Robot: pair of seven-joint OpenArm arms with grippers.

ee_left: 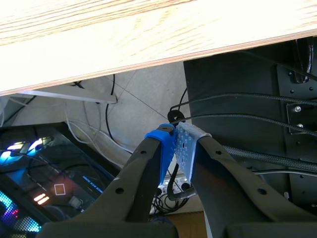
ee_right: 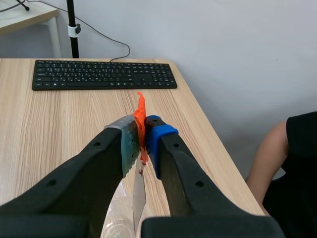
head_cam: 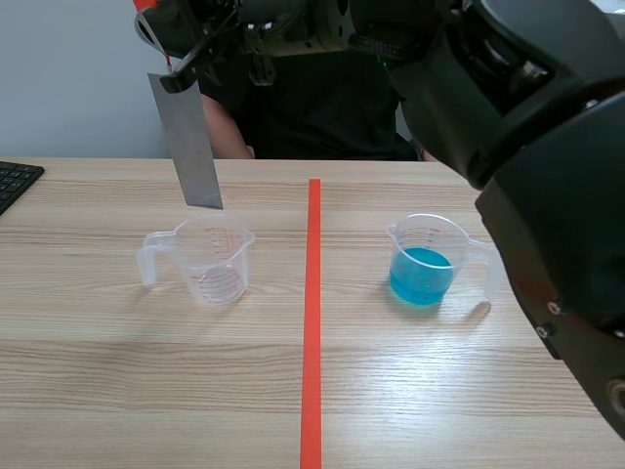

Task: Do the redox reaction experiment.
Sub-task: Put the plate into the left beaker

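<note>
My right gripper (head_cam: 164, 34) is raised at the far left and is shut on an orange tag (ee_right: 140, 121). From the tag hangs a grey metal strip (head_cam: 192, 147). The strip's lower end is just above the rim of an empty clear measuring cup (head_cam: 215, 259). A second clear cup (head_cam: 422, 262), holding blue liquid, stands right of the tape line. In the right wrist view the strip (ee_right: 138, 198) drops between the fingers toward the empty cup (ee_right: 115, 218). My left gripper (ee_left: 176, 141) is shut on nothing, low beside the table edge (ee_left: 148, 44), with the floor and cables ahead of it.
A black keyboard (head_cam: 15, 183) lies at the table's far left edge. A person in black (head_cam: 293, 107) sits across the table, an arm (ee_right: 267, 153) showing past the table's edge. The right arm's bulk (head_cam: 547, 195) fills the scene's right side. An orange-red tape line (head_cam: 312, 313) divides the table.
</note>
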